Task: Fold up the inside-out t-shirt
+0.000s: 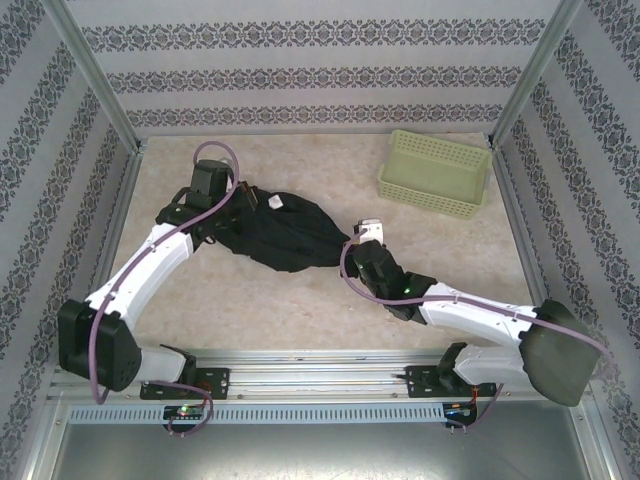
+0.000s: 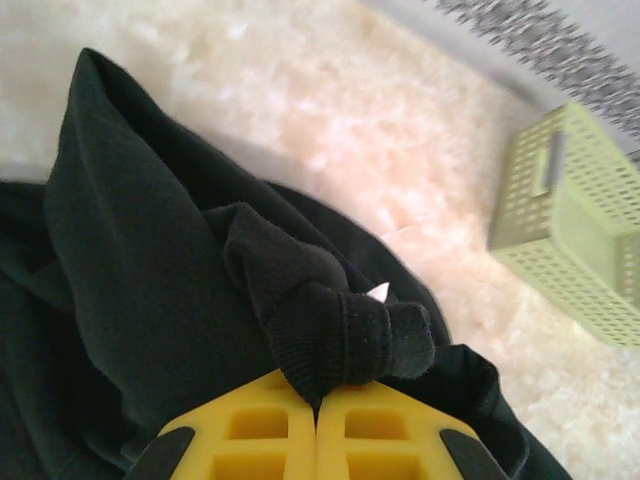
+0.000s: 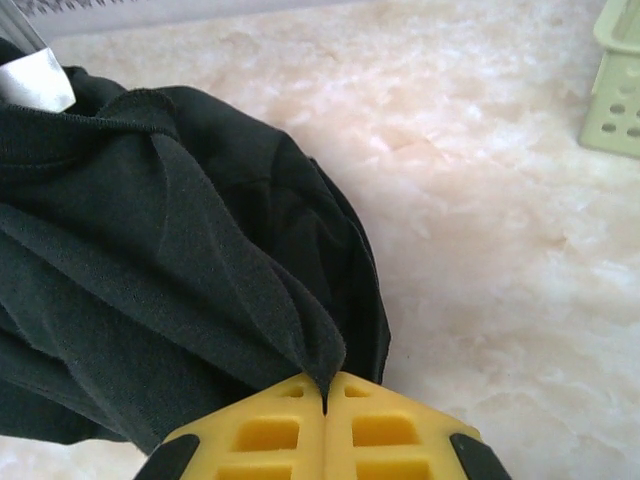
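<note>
The black inside-out t-shirt [image 1: 285, 235] is held up over the table, stretched between my two grippers, its small white tag [image 1: 273, 201] showing on top. My left gripper [image 1: 222, 205] is at the t-shirt's left end, shut on a ribbed edge of the t-shirt [image 2: 340, 330], with the yellow fingers [image 2: 260, 430] pressed together. At the t-shirt's right end, my right gripper [image 1: 350, 248] is shut on a pinched fold of the t-shirt [image 3: 310, 345]. The white tag [image 3: 35, 80] also sits at the upper left in the right wrist view.
A pale green perforated basket [image 1: 435, 173] stands at the back right of the table, also seen as the basket [image 2: 570, 225] at the right in the left wrist view. Patterned walls and metal posts enclose the table. Bare marbled tabletop [image 1: 300, 310] lies in front of the shirt.
</note>
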